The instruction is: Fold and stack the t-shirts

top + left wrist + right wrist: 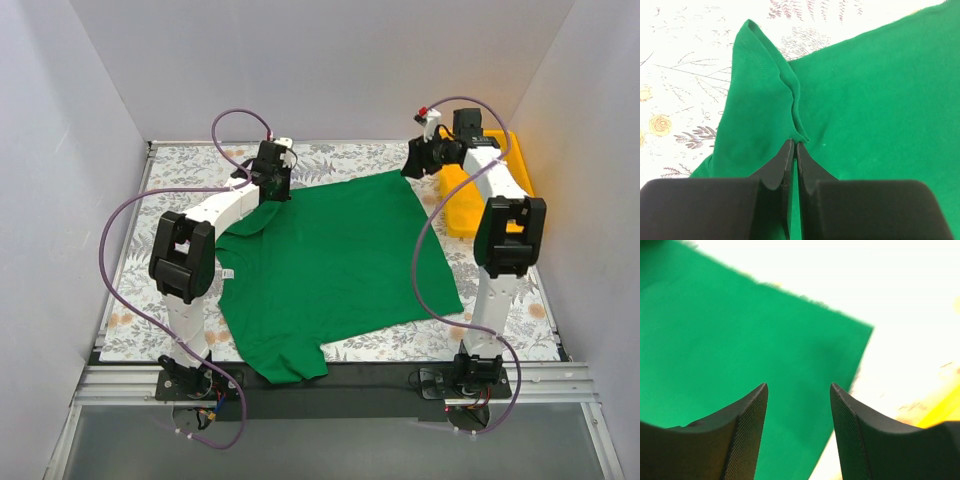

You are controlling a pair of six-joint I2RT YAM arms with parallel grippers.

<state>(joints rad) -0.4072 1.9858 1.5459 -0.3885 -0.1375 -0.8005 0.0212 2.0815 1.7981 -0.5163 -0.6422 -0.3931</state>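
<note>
Cloth looking light and limp — the t-shirt (335,265) is lying spread on the desk (340,158), left hand (794,150) pinching its sleeve hem, right hand (799,405) hanging open above a corner worth gripping.

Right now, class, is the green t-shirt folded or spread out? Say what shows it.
Mostly spread: the t-shirt lies open and flat on the table; only one sleeve is creased where the left fingers pinch it.
</note>
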